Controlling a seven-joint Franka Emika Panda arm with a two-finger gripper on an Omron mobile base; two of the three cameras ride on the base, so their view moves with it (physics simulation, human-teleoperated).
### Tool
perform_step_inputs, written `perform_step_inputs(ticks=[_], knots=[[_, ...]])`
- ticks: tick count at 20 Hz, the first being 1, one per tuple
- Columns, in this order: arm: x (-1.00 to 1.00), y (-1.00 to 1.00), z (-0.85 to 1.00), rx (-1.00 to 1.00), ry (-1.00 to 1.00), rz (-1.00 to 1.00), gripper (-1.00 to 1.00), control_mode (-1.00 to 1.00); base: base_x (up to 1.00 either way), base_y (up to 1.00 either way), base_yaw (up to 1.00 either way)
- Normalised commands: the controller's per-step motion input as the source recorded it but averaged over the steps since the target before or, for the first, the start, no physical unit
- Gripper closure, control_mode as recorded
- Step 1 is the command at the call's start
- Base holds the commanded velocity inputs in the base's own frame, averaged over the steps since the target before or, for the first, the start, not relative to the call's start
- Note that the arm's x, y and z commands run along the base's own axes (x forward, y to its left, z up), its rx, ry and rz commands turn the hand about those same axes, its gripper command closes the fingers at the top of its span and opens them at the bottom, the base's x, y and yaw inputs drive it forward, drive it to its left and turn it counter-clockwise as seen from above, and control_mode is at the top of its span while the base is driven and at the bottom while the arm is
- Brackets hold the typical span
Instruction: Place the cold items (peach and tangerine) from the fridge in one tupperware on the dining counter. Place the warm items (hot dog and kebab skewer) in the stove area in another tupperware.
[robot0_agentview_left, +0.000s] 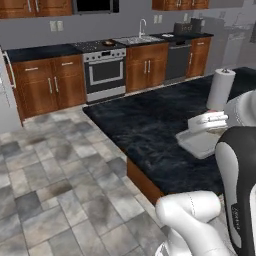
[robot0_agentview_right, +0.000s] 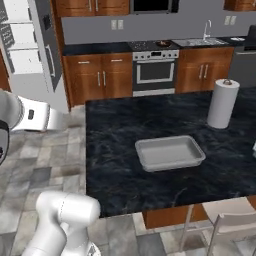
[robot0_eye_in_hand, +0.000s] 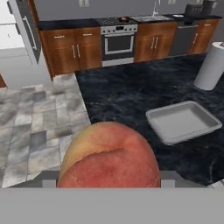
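Filling the bottom centre of the hand view, the peach is sitting right at the gripper, blocking the finger tips, so the contact itself is not showing; the jaws are standing wide with the fruit between them, reading as a grip on the peach. Its lower part is getting hidden by the grey gripper body. Peach is roundish, no clear long axis; its crease is running roughly left to right across the face, yellow side up-left, red side low.

In the left base view the arm is covering part of the tupperware, and the hand is hovering off its near-left corner. In the right base view the tupperware is lying fully exposed on the dining counter, long side running left-right, open side up, nothing inside it. The paper towel roll is standing upright behind and to the right of it, well apart.

Counter's left edge is dropping to the tiled floor; bare dark surface is surrounding the tupperware on all sides. A chair is sitting at the counter's near-right edge, partly cropped. The stove and fridge are far back, small and blurry.
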Motion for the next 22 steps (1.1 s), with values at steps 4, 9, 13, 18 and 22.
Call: perform_step_inputs(ticks=[4,9,13,18,22], knots=[[0.0,0.0,0.0,0.0,0.0,0.0,1.0,1.0,-0.24,-1.0,0.0],[0.0,0.0,0.0,0.0,0.0,0.0,1.0,1.0,-0.57,-1.0,0.01],[0.0,0.0,0.0,0.0,0.0,0.0,1.0,1.0,-0.44,-1.0,0.03],[0.0,0.0,0.0,0.0,0.0,0.0,1.0,1.0,-0.06,-1.0,0.03],[0.0,0.0,0.0,0.0,0.0,0.0,1.0,1.0,0.06,-1.0,0.08]])
